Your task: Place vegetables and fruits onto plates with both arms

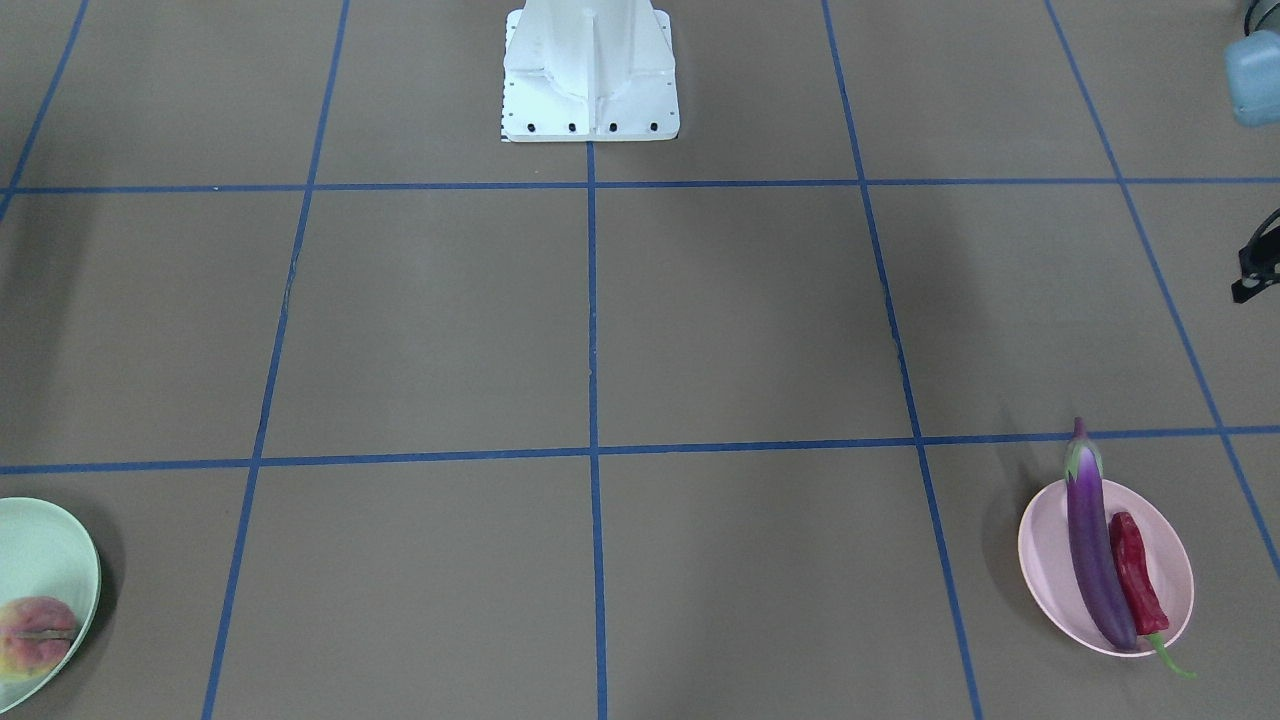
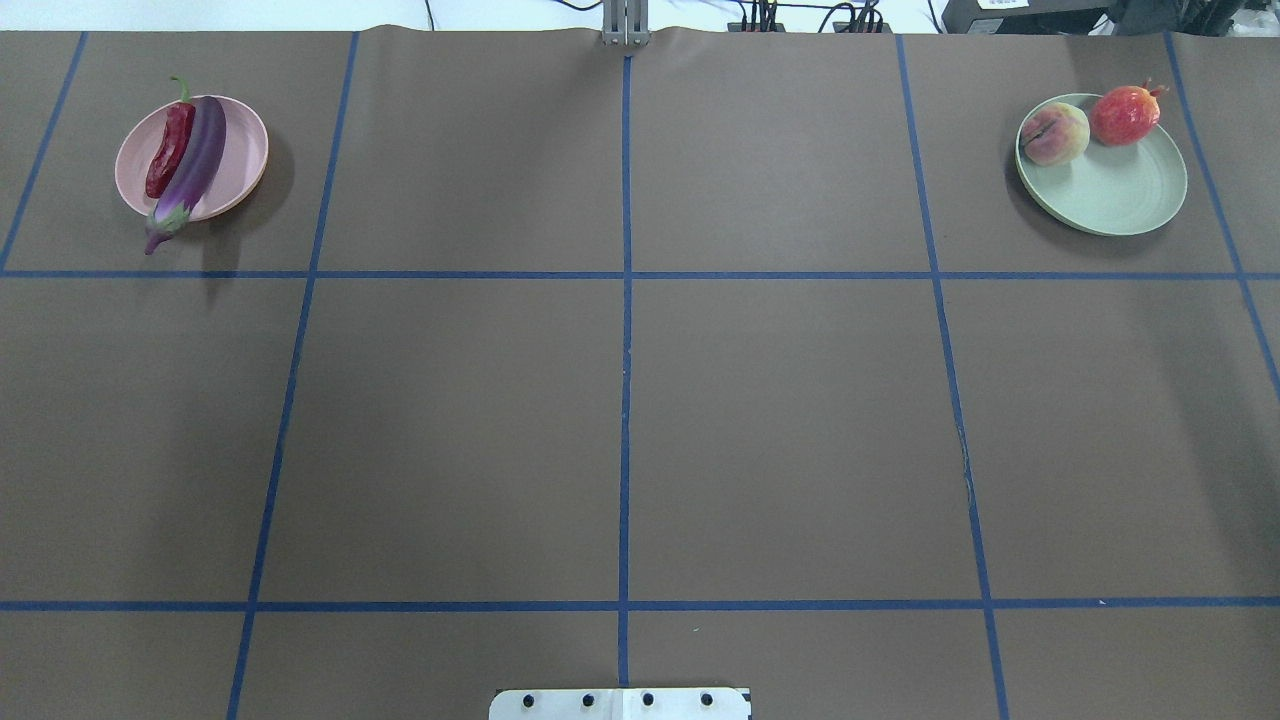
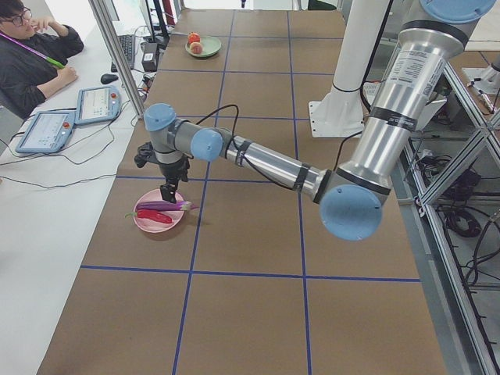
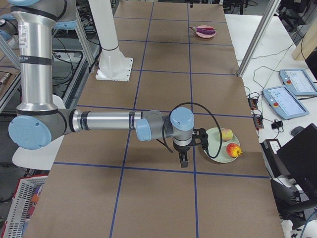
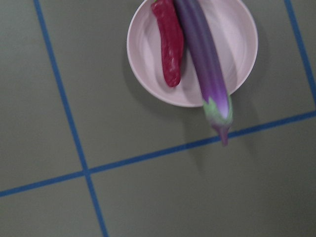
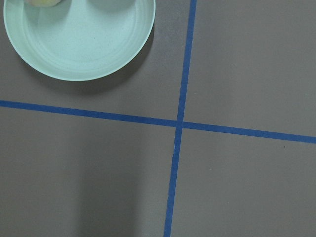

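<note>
**Count: 2 plates, 2 vegetables, 2 fruits**

Pale pink round plate [image 2: 240,150] carries a long glossy purple eggplant [image 2: 195,155], its cap overhanging the rim, against a wrinkled red chili [image 2: 170,150]. Pale mint round plate [image 2: 1120,190] carries a creased yellow-pink peach [image 2: 1055,133] beside a crowned red-orange pomegranate [image 2: 1122,115]. Left gripper [image 3: 166,195] is above the pink plate and right gripper [image 4: 184,161] is beside the mint plate. The fingers of the left one are spread open; I cannot tell the finger spacing of the right one.

Front view's edge cuts green plate [image 1: 52,545]; right wrist view crops peach [image 6: 44,2]; left gripper [image 3: 166,192] open, right gripper [image 4: 184,160] too small to judge.
</note>
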